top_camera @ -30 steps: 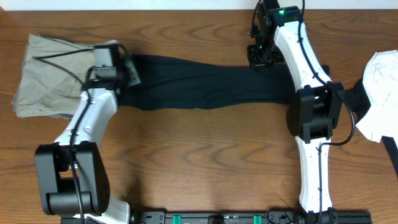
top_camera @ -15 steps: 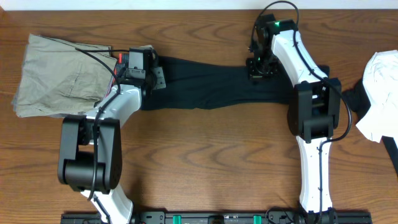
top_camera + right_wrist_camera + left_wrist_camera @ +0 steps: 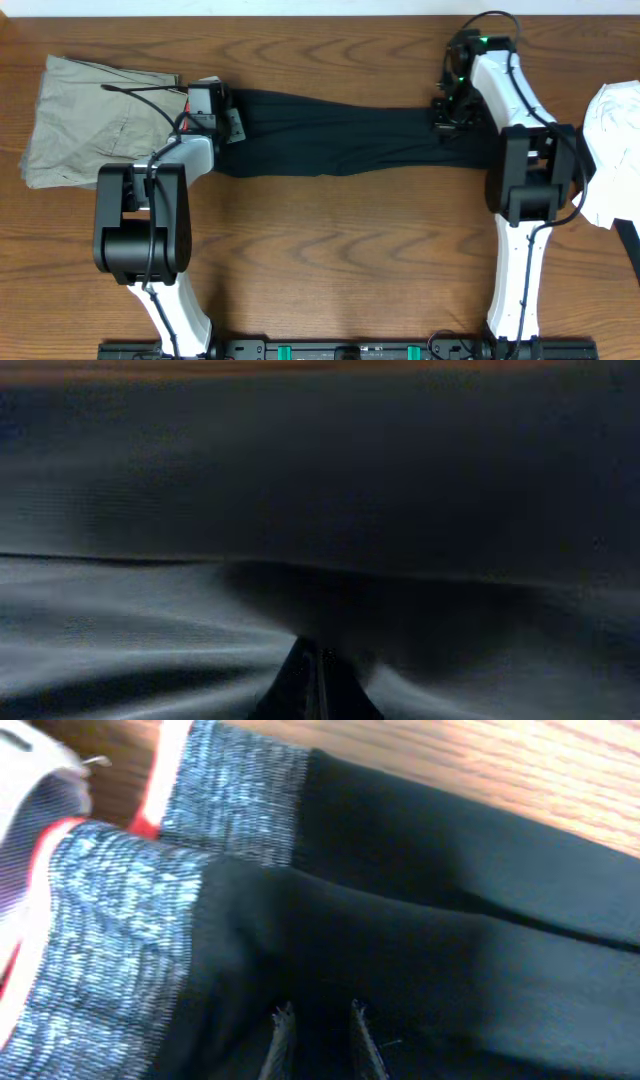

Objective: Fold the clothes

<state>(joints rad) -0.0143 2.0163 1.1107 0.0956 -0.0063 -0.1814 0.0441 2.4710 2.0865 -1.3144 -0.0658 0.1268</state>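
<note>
The right gripper (image 3: 312, 657) is pinched together on creasing black cloth; the left gripper (image 3: 318, 1015) shows tips slightly apart beside the grey waistband (image 3: 110, 900) (gripping or not, I cannot tell). With the leggings (image 3: 340, 145) stretched along the table (image 3: 330, 260) between the two, I would confirm that hold, then lift both ends evenly.

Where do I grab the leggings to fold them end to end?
Pinch the grey-and-red waistband, coming straight down at the left end. The leggings lie flat, stretched left to right, so no edge lifts for a side approach, and the band looks like the thickest hold. The left end effector sits right beside it.
</note>
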